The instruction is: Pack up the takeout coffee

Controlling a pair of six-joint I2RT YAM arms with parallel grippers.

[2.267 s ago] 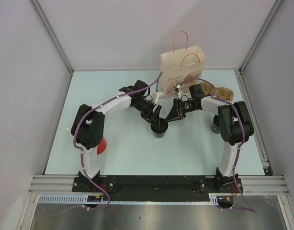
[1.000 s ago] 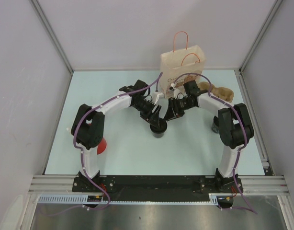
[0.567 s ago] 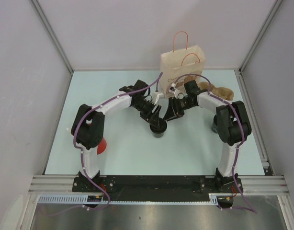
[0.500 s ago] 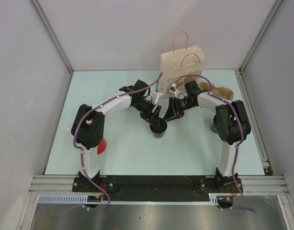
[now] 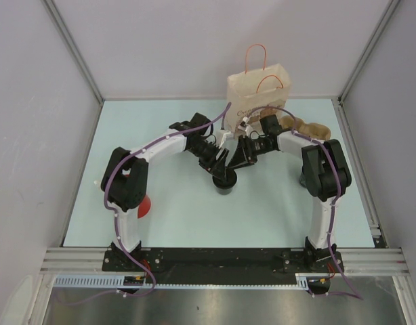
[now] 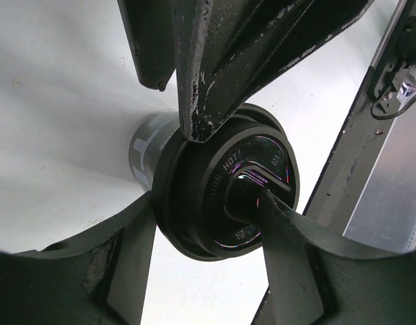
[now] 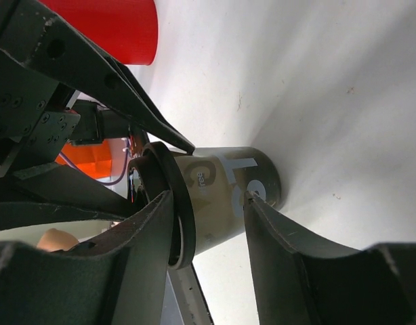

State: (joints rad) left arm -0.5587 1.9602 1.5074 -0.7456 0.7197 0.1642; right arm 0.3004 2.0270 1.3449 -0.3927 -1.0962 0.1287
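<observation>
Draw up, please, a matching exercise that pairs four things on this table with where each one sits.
Things:
1. coffee cup
2. paper bag
3. red cup
4. brown carrier

Places:
A. far edge, standing upright
B. near left side
C. centre, black lid on
D. just right of the bag

Pairs: 1-C, 2-A, 3-B, 4-D.
</observation>
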